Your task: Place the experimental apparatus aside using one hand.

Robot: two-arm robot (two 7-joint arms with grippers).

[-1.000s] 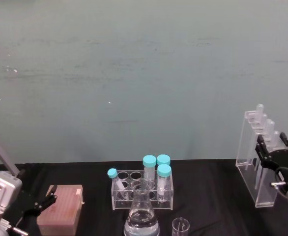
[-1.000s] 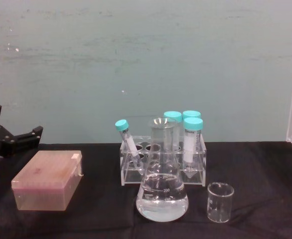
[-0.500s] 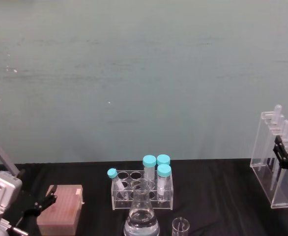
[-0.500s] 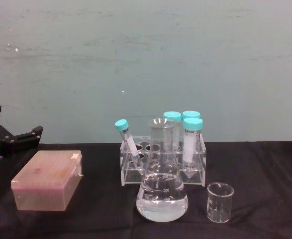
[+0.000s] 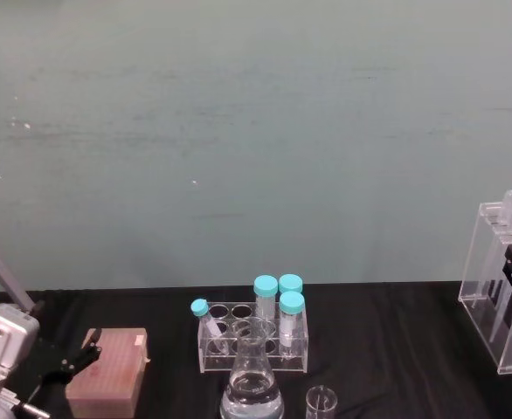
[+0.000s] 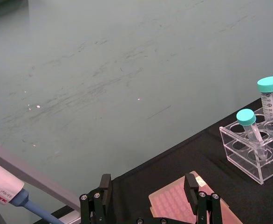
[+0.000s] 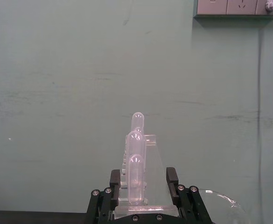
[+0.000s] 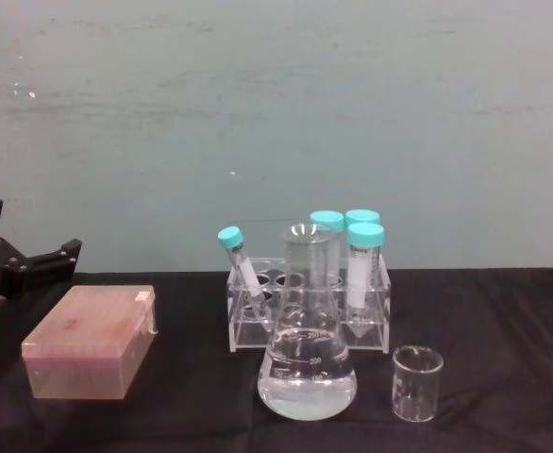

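The black two-finger right gripper [image 7: 143,174] clamps the tall clear acrylic rack of long glass tubes [image 5: 487,290], far right of the clear stand of teal-capped tubes [image 5: 273,345] (water-filled conical flask [image 8: 307,368] and small glass beaker [image 8: 417,382] just before it). The left gripper [image 6: 147,180], spread and empty, sits left of it.

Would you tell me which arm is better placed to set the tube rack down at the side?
Right: the right gripper holds the tube rack at the far right; the left gripper sits open by the pink box, far left.
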